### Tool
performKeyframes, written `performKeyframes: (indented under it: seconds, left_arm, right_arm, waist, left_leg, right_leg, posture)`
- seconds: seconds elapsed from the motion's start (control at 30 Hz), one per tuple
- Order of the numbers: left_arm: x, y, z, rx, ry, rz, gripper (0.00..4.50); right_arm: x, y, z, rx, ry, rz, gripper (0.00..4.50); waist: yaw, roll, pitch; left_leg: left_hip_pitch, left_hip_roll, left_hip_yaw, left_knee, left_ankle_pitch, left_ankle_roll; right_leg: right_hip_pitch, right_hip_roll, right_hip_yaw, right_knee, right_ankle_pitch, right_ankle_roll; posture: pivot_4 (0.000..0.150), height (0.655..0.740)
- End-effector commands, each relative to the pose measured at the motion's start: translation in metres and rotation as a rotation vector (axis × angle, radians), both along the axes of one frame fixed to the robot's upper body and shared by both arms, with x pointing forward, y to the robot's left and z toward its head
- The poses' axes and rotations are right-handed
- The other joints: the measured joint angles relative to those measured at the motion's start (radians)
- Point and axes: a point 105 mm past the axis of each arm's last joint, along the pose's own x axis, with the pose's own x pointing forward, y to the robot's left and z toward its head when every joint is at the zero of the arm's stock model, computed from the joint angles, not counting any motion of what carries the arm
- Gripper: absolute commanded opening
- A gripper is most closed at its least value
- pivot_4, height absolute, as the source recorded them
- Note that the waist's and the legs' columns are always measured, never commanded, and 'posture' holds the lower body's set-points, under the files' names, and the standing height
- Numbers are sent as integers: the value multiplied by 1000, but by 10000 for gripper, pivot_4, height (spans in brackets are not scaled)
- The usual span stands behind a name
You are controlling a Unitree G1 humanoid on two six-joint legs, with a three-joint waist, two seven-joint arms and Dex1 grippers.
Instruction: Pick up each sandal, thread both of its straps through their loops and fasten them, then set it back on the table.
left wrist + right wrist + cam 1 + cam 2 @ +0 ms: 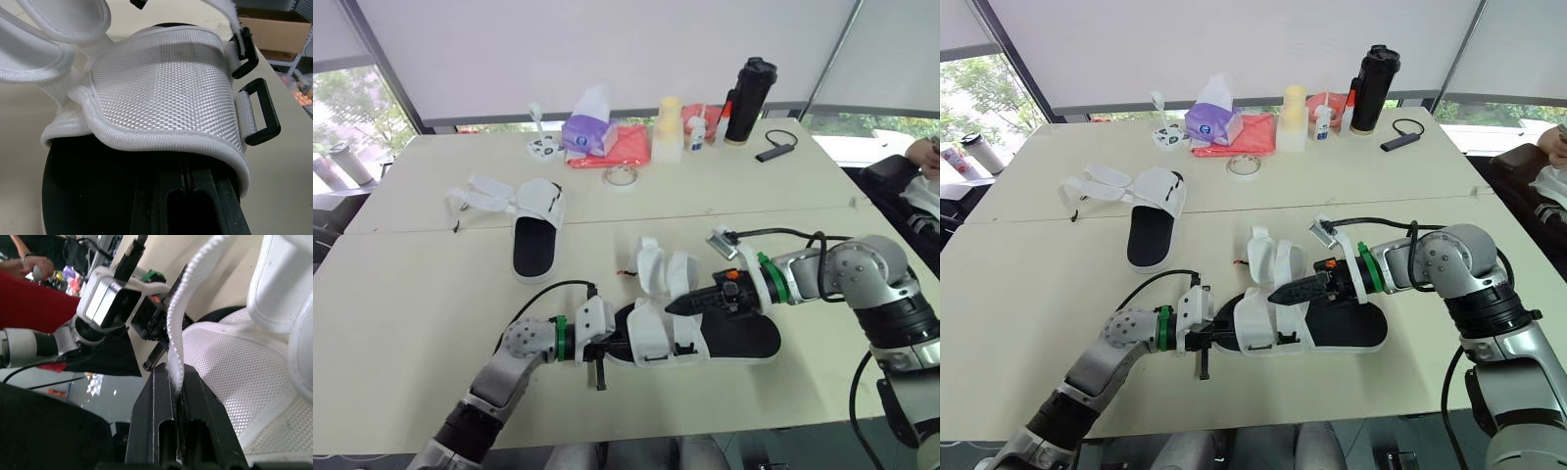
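Observation:
The near sandal, black sole with white mesh upper, lies in front of me with its two padded flaps standing up. My left gripper is shut on nothing at its toe end, both fingers lying on the sole under the upper. Two black loops hang at the side of the upper. My right gripper is over the upper, shut on a white woven strap. The second sandal rests further back on the left, its straps spread open on the table.
At the back of the table stand a purple tissue pack, a red cloth, a tape roll, a pale cup, a small bottle, a black flask and a black device. A person's hand shows at far right.

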Motion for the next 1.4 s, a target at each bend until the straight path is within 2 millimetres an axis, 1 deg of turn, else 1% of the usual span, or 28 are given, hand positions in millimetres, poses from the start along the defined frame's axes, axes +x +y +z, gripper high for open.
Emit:
performKeyframes:
  seconds: [0.03,0.2,0.3,0.5,0.83,0.93,1.0,1.13,1.4]
  left_arm:
    - [0,3,-6,24,14,23,0]
    - [1,3,-6,21,12,28,0]
    - [1,2,-6,19,12,29,0]
    - [1,2,-6,18,13,30,0]
    - [1,2,-6,17,10,31,0]
    - [1,2,-6,17,9,29,0]
    - [1,1,-5,16,8,28,0]
    - [2,1,-5,16,7,28,0]
    - [3,0,-4,17,2,24,0]
  right_arm:
    - [-1,-2,2,-24,-13,21,247]
    - [1,-4,-14,-96,-56,37,247]
    - [4,-4,-18,-99,-66,42,247]
    - [4,-2,-20,-100,-76,56,247]
    - [-15,3,-18,-91,-82,116,247]
    - [-15,4,-19,-90,-99,111,247]
    - [-12,5,-20,-97,-140,88,247]
    - [-18,3,-24,-117,-182,97,247]
    - [-26,1,-26,-114,-190,96,247]
  waist:
    - [0,0,0]
    - [0,0,0]
    - [0,0,0]
    - [0,0,0]
    - [0,0,0]
    - [0,0,0]
    - [0,0,0]
    - [0,0,0]
    - [0,0,0]
  left_leg:
    - [0,0,0,0,0,0]
    - [0,0,0,0,0,0]
    - [0,0,0,0,0,0]
    - [0,0,0,0,0,0]
    - [0,0,0,-1,0,0]
    - [0,0,0,-1,0,0]
    - [0,0,0,-1,0,0]
    - [0,0,0,-1,0,0]
    - [0,0,0,-1,0,0]
  right_leg:
    - [0,0,0,0,0,0]
    - [0,0,0,0,0,0]
    - [0,0,0,0,0,0]
    - [0,0,0,0,0,1]
    - [-1,0,0,0,0,1]
    - [-1,0,0,0,0,1]
    - [-1,0,0,0,0,1]
    - [-1,0,0,0,0,1]
    - [-1,0,0,0,0,1]
  posture:
    - [1500,7400]
    - [1500,7400]
    - [1500,7400]
    - [1500,7400]
    - [1500,7400]
    - [1500,7400]
    - [1500,7400]
    - [1500,7400]
    - [1500,7400]
